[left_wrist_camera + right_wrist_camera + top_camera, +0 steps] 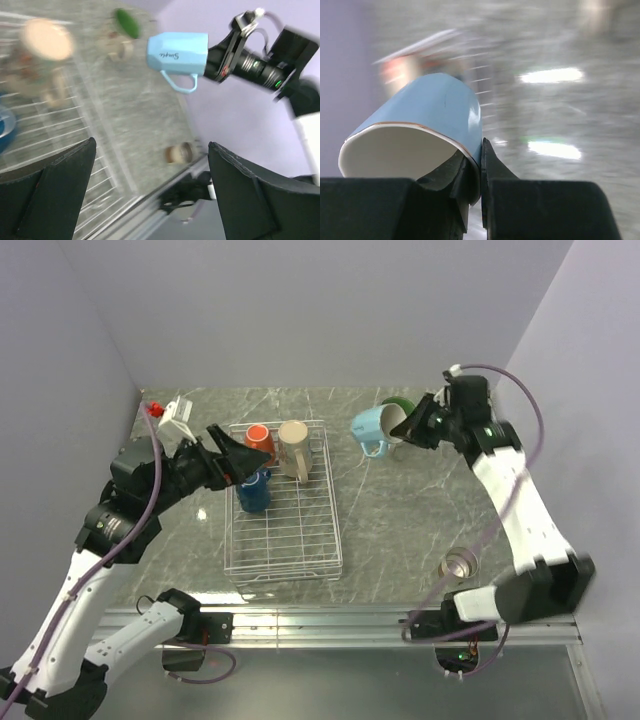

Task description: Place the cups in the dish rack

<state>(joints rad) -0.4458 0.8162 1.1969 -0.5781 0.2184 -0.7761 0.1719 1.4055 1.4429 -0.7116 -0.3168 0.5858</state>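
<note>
Right gripper [480,152] pinches light blue mug [440,105] — clear of rack [336,530] edge.

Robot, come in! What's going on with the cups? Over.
Right gripper shut on light blue mug, right of dish rack. Left gripper open at rack's left edge. Orange-red mug, beige mug, dark blue mug racked. Nothing in the way.

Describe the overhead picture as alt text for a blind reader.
The right arm's fingers pinch the rim of a light blue mug, tipped sideways, to the right of a white wire dish rack. The rack holds an orange-red mug, a beige mug and a dark blue mug, with the left arm's open fingers above them.
</note>
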